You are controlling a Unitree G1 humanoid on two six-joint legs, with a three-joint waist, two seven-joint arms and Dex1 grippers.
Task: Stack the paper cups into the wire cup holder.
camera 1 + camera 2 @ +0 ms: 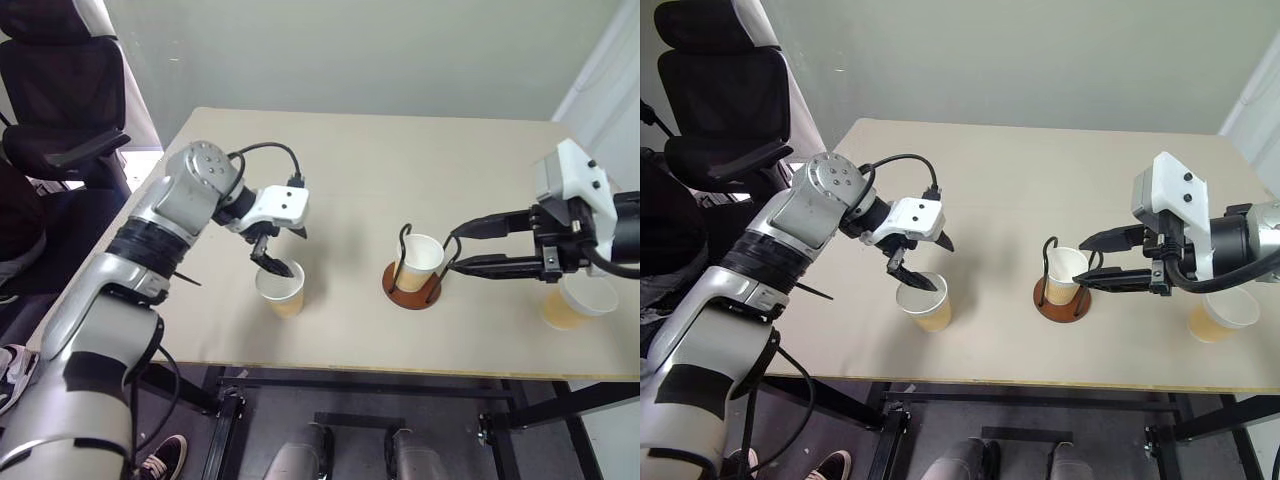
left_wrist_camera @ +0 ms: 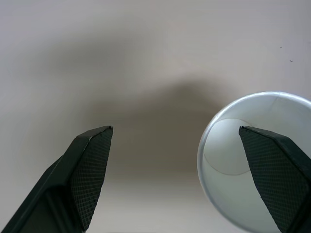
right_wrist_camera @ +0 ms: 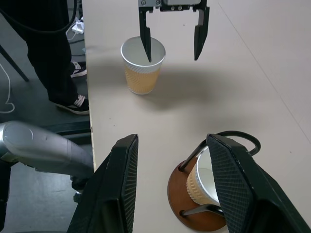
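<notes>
Three paper cups are in view. One cup (image 1: pixel 281 288) stands on the table at the left, and my open left gripper (image 1: pixel 285 252) hangs over it, with one finger (image 2: pixel 272 170) above its white mouth (image 2: pixel 228 150) and the other beyond its rim. A second cup (image 1: pixel 420 260) sits inside the wire cup holder (image 1: pixel 396 287), between the black loops. My right gripper (image 1: pixel 455 250) is open just right of the holder, holding nothing; its fingers (image 3: pixel 121 184) point at the holder (image 3: pixel 177 196). The third cup (image 1: pixel 580 302) stands under the right arm near the table's right edge.
The beige table (image 1: pixel 350 170) has bare room behind and between the cups. A black office chair (image 1: pixel 60 100) stands at the back left. A person's legs and shoes (image 3: pixel 73 70) are beside the table's left edge.
</notes>
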